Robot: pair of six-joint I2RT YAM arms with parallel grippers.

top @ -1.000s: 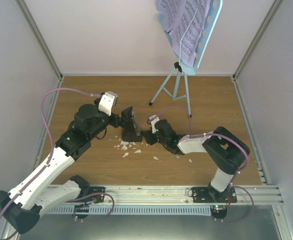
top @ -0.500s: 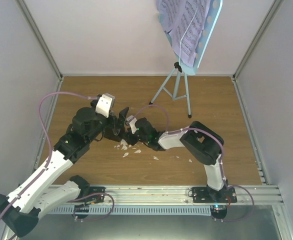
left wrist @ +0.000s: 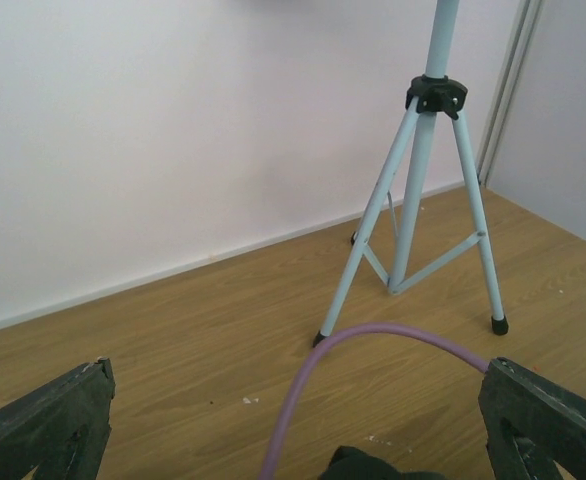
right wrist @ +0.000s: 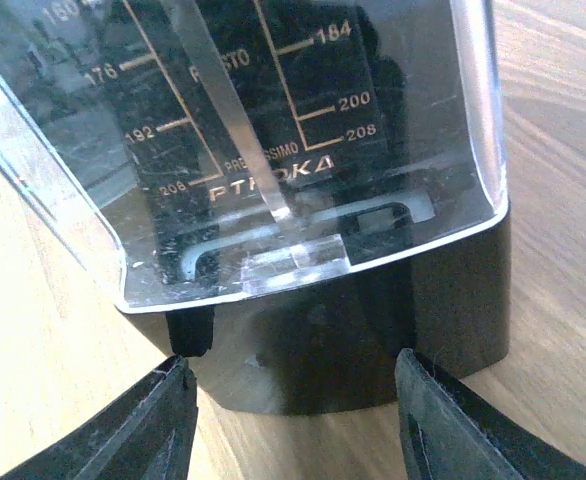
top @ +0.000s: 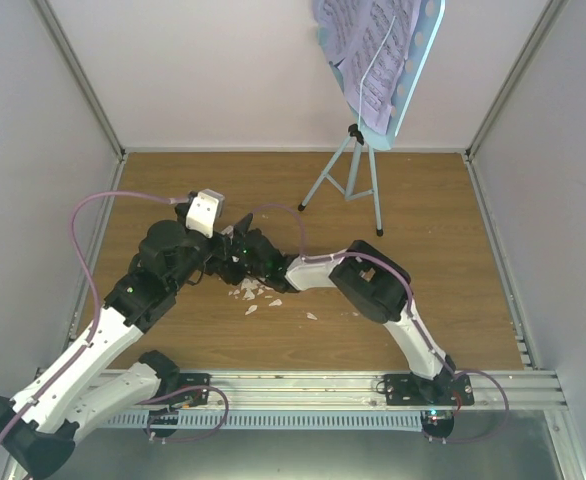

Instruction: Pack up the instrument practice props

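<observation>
The black pyramid metronome [right wrist: 303, 190] with its clear cover fills the right wrist view, lying close in front of my right gripper [right wrist: 293, 420]. That gripper is open, both fingertips at the near face of the black base, not closed on it. From above the metronome [top: 241, 238] is mostly hidden between the two grippers. My left gripper [left wrist: 293, 430] is open and empty, just left of it [top: 221, 258]. The light blue music stand [top: 413, 70] stands at the back right on its tripod [left wrist: 423, 200], holding the lilac sheet-music pages [top: 358, 45].
White crumbs [top: 253, 292] lie on the wooden floor just in front of the grippers. The right arm's purple cable [left wrist: 373, 335] arcs across the left wrist view. White walls and metal posts close in the table on three sides.
My right arm has swung left across the floor, bringing its open gripper up against the metronome. The metronome and my left gripper have shifted a little to the left.
</observation>
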